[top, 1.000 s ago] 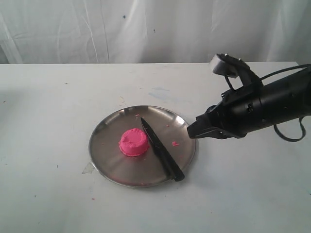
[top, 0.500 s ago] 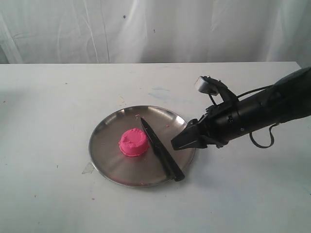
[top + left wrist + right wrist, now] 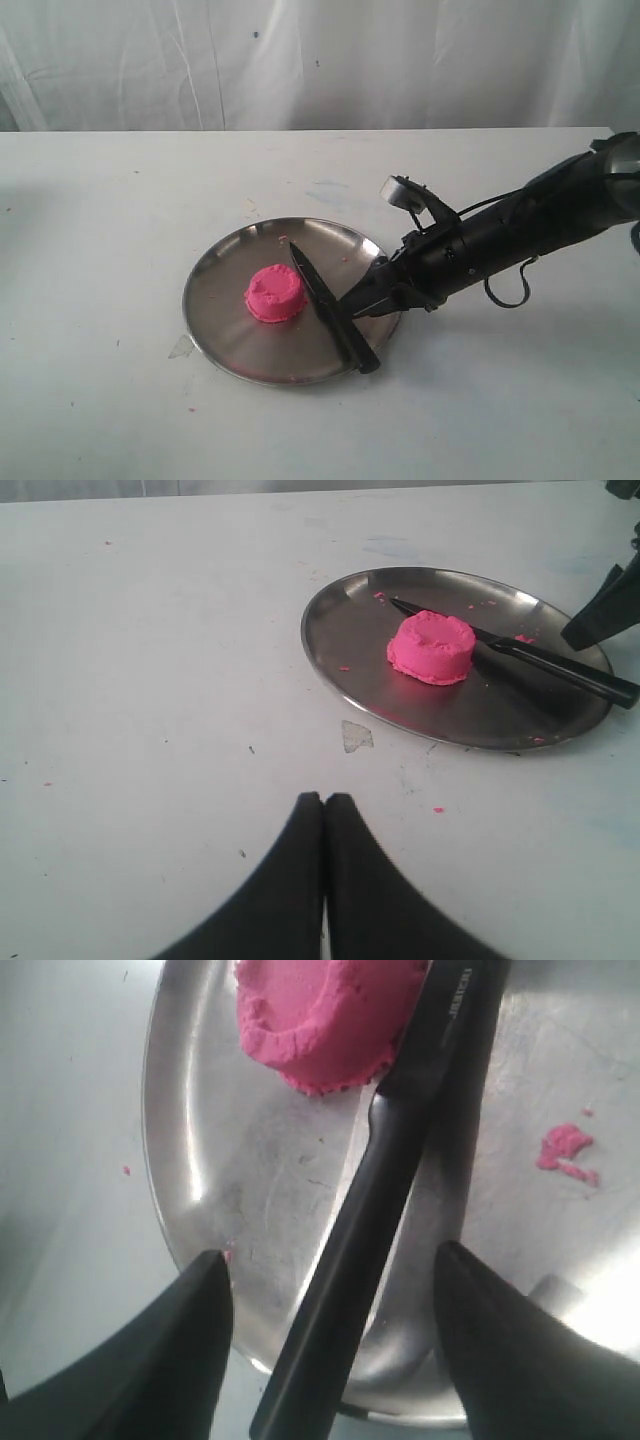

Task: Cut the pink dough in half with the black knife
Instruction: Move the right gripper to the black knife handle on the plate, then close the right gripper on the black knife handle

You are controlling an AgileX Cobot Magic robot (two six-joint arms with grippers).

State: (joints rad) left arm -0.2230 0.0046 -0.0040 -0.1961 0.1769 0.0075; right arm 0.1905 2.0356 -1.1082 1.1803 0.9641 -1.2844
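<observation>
We see the pink dough (image 3: 275, 293) whole on the steel plate (image 3: 225, 335), the black knife (image 3: 331, 308) lying just at its 3 o'clock side. Our right gripper (image 3: 363, 303) hangs spread over the knife handle, grasping nothing; our left gripper (image 3: 323, 810) is clenched empty, well off at the plate's 7 o'clock.

Right arm (image 3: 530, 225) is reaching in from the right side, angling downward, with its end effector (image 3: 362, 300) low and its fingers (image 3: 180, 1350) spreading wide apart. Left end effector (image 3: 323, 825) is hovering above the surface, its two fingers (image 3: 295, 860) pressing together with only a thin seam between them.
</observation>
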